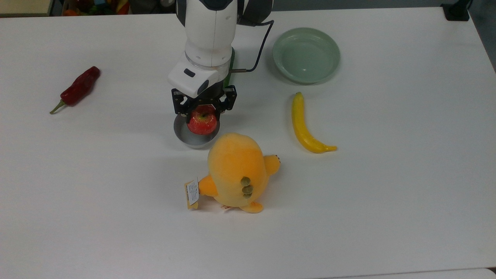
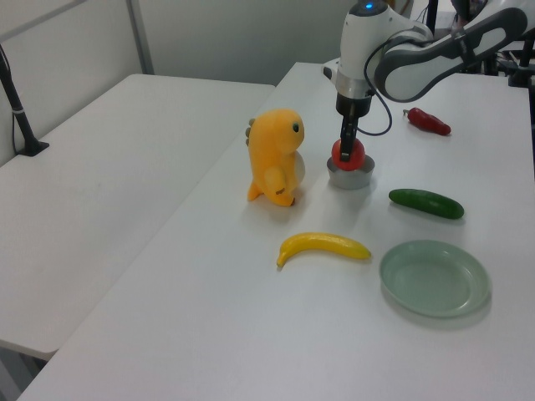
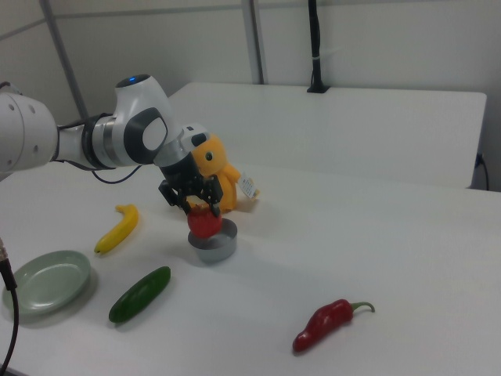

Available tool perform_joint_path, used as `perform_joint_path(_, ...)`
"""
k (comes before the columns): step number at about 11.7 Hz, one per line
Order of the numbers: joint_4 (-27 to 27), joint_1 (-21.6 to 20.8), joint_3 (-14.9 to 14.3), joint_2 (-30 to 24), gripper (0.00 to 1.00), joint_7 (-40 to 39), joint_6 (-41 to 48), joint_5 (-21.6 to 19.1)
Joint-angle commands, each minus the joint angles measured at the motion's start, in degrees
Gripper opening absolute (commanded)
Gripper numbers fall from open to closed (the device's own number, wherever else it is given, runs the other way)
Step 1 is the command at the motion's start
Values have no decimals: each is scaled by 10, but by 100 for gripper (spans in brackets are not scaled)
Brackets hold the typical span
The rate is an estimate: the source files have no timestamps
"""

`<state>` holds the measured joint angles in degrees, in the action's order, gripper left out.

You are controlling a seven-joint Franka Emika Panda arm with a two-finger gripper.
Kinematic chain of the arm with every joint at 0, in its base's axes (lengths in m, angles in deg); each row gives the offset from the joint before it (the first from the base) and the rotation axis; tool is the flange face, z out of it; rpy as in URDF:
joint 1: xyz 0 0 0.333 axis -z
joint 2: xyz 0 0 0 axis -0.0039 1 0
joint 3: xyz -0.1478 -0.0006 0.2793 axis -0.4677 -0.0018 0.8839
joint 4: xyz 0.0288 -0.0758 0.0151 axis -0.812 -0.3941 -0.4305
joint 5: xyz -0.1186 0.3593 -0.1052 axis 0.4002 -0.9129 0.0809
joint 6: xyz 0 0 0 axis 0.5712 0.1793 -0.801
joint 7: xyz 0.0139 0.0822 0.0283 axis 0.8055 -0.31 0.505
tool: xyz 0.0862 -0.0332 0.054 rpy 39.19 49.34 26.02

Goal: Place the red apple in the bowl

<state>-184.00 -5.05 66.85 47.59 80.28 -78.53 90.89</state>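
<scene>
The red apple [image 1: 202,122] is gripped between the black fingers of my gripper [image 1: 202,115], which is shut on it. It hangs right over the small grey bowl [image 1: 185,136], its lower part at about rim height. In the left view the apple [image 2: 348,154] hangs at the rim of the bowl [image 2: 351,176] under the gripper [image 2: 346,150]. The right view shows the apple [image 3: 203,224] just above the bowl [image 3: 215,247], still held by the gripper [image 3: 200,211].
An orange plush toy [image 1: 236,170] stands right beside the bowl. A yellow banana [image 1: 304,126], a pale green dish [image 1: 306,54] and a green cucumber [image 3: 140,294] lie around it. A dark-red chili pepper [image 1: 77,89] lies far to the top view's left.
</scene>
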Motion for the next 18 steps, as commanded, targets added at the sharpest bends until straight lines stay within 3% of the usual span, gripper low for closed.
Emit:
perform_joint_path(1,-11,1,-2,-4,100,-15,-13,-10)
perform_joint_path(5,-11,1,-2,-10,100,-6,5,-10)
perform_joint_path(10,-4,-6,-2,-98,100,28,108,-13)
perform_joint_path(13,-3,-8,-5,-154,100,131,127,-66)
perform_joint_path(16,-4,-33,-40,-195,100,136,202,-99)
perform_joint_path(18,-4,-33,-42,-194,100,136,197,-105)
